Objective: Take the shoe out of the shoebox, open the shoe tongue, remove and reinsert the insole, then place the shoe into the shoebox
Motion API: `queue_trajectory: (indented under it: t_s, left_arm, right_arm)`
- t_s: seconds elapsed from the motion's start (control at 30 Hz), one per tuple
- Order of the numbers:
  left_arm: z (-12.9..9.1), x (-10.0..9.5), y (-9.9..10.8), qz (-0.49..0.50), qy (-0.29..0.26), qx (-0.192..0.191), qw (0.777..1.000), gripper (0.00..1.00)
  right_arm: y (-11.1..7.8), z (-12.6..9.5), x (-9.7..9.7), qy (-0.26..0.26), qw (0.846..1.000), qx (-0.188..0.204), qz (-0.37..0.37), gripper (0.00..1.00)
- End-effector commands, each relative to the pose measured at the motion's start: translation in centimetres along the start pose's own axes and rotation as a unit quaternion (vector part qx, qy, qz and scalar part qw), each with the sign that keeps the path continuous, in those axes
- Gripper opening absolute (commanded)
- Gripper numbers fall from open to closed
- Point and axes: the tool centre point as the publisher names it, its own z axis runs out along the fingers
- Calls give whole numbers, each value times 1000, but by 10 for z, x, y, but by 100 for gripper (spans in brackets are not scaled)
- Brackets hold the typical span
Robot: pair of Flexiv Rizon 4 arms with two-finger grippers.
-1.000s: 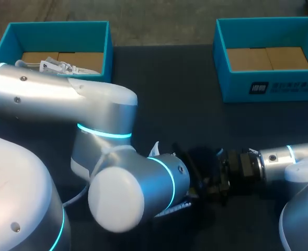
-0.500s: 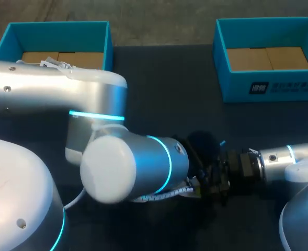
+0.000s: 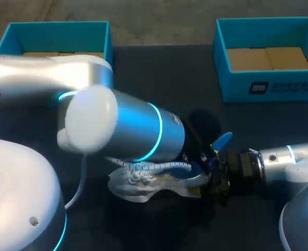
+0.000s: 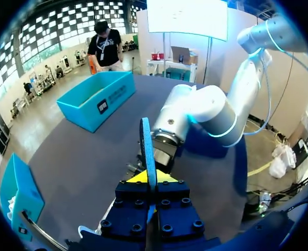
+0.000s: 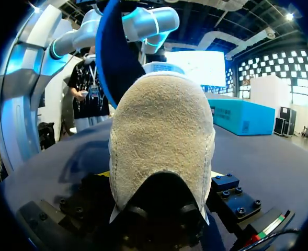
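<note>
A white and beige laced shoe point(image 3: 143, 180) stands upright on the dark table point(image 3: 164, 73), toe toward my left. My right gripper point(image 3: 210, 183) is shut on its suede heel point(image 5: 161, 136), which fills the space between the fingers in the right wrist view. My left gripper point(image 4: 148, 178) is shut on the blue insole point(image 4: 147, 146), held edge-on and upright. The insole's end point(image 3: 223, 139) sticks up above the heel, and it also rises ahead of the heel point(image 5: 114, 52). My left arm point(image 3: 117, 130) hides part of the shoe.
An open teal shoebox point(image 3: 269, 89) stands at the back right with a cardboard floor. A second teal box point(image 3: 57, 31) stands at the back left, partly hidden behind my left arm. Dark table lies between the two boxes.
My left arm has swung round and risen, bringing the blue insole up above the heel. The shoe, hidden before, now shows under the arm. The right arm has stayed still.
</note>
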Motion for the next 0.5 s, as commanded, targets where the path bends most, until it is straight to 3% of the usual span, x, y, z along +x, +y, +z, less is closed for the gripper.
queue_trajectory:
  t_s: [0.03, 0.5]
  left_arm:
    - [-14, -3, -13, -9, 15, -15, 1000, 0]
    - [-32, 3, -57, -51, 115, -15, 992, 0]
  right_arm:
    - [1, 1, 1, 0, 1000, 3, 1, 0]
    - [1, 1, 1, 0, 1000, 3, 1, 0]
